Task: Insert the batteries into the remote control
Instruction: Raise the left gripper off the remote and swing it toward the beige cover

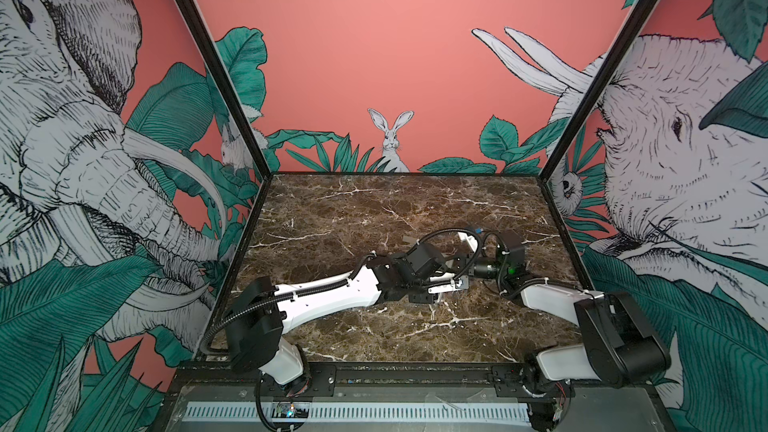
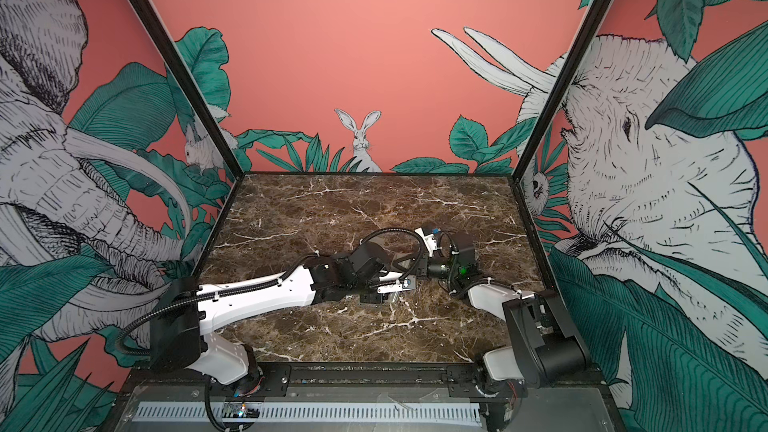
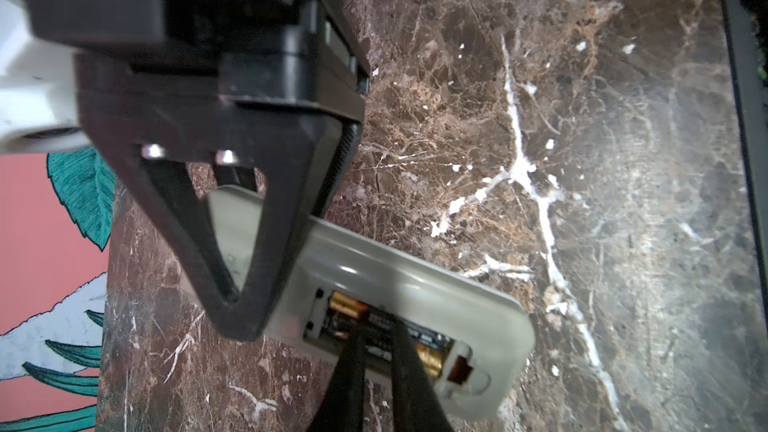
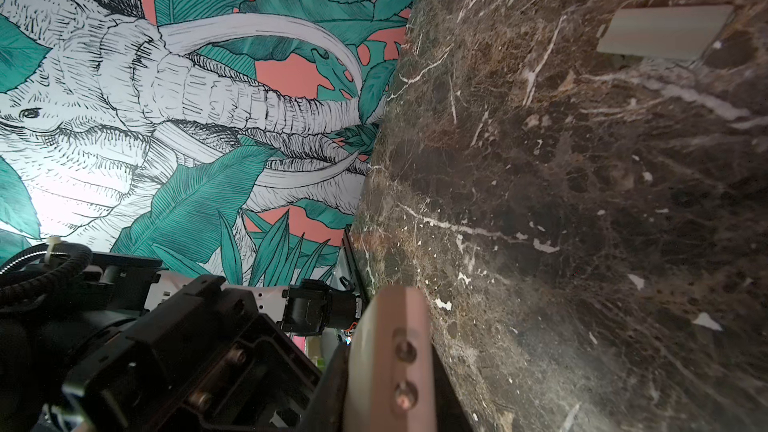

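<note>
The remote control (image 3: 415,284) is turned grey-beige back up, its recess open. Two dark batteries (image 3: 426,338) with gold ends lie side by side in the recess. My left gripper (image 3: 376,326) is shut, and its two thin black fingertips (image 3: 357,338) rest on the batteries in the middle of the recess. My right gripper (image 4: 390,388) is shut on the remote's other end (image 4: 390,317); its broad black finger (image 3: 249,263) lies across the remote's back. In both top views the two wrists meet mid-table and hide the remote.
The flat grey cover plate (image 4: 665,31) lies loose on the brown marble table (image 1: 374,209), just behind the grippers (image 1: 409,239). Black frame posts and printed walls close the table's left, right and back sides.
</note>
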Controlling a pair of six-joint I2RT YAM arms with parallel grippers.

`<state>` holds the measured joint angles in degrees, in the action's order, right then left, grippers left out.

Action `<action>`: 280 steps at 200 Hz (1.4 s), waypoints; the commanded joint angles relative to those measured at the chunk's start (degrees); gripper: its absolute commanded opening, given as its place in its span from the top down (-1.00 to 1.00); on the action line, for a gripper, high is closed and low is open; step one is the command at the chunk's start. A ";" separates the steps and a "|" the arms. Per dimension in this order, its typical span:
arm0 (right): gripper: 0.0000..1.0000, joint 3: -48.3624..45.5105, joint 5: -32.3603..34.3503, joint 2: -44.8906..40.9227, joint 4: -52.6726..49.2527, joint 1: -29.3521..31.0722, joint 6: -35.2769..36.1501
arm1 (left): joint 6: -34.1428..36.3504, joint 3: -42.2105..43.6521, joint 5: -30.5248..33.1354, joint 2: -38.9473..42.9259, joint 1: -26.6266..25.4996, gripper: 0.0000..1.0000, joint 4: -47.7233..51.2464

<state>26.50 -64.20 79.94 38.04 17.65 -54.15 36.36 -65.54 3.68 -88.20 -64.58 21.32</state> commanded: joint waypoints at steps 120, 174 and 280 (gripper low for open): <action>1.00 2.31 -6.74 -3.25 -4.21 1.60 4.02 | -6.84 1.96 -3.98 7.97 0.01 0.52 -0.09; 1.00 3.29 -2.26 -6.24 -15.03 -1.51 12.07 | -21.80 3.25 -0.39 12.64 2.98 -0.01 -0.44; 1.00 2.72 3.17 -11.18 -21.24 -8.51 18.12 | -36.16 -11.93 -6.89 -2.55 19.19 -0.57 9.02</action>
<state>28.12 -60.82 70.98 17.39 9.93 -38.89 2.09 -73.80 1.02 -86.61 -49.58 27.59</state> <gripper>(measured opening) 0.217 0.787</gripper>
